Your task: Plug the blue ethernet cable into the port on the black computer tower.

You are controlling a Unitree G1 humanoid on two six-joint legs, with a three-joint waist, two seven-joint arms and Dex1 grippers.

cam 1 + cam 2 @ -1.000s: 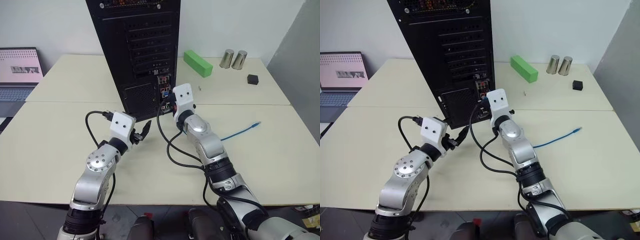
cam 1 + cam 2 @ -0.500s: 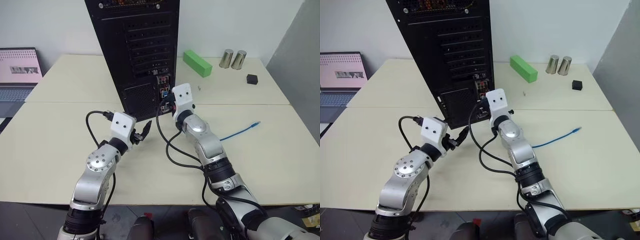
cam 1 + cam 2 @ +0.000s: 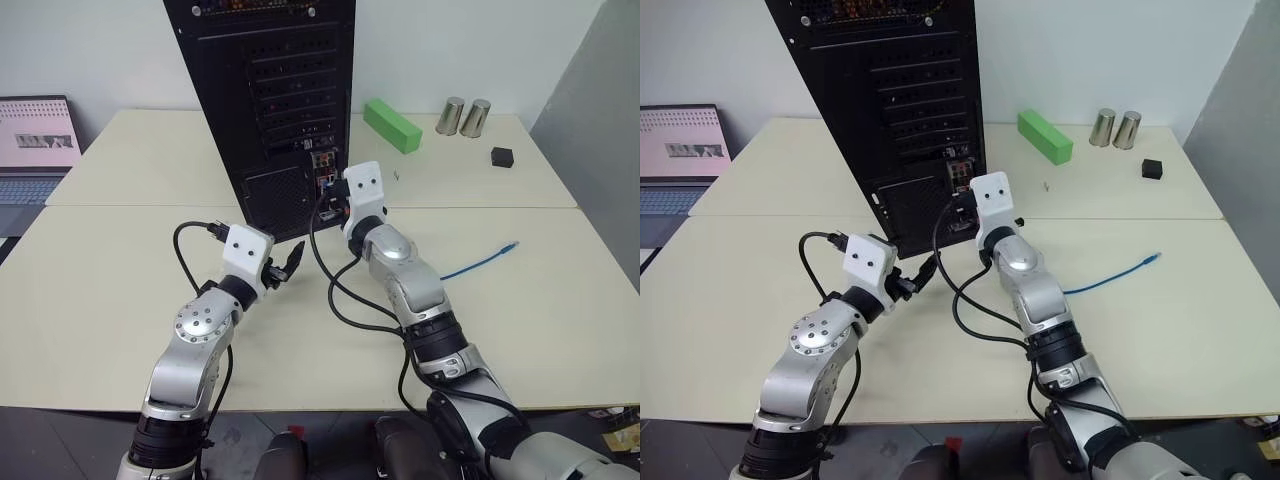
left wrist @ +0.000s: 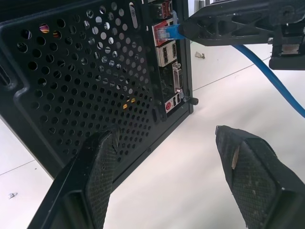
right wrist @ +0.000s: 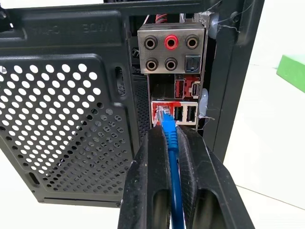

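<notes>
We are facing the black computer tower (image 3: 275, 100) on the bench (image 3: 100, 290). Right jaws (image 5: 170, 143) are clamping the blue ethernet cable (image 5: 172, 167), plug tip touching the port (image 5: 162, 114), seating unconfirmed. Left jaws (image 4: 167, 157) are standing open, empty.

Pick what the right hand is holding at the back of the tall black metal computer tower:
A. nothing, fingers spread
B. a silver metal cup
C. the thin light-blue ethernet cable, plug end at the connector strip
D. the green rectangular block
C: in the right wrist view the right hand is shut on the thin light-blue ethernet cable, its plug at the port on the black computer tower.
</notes>
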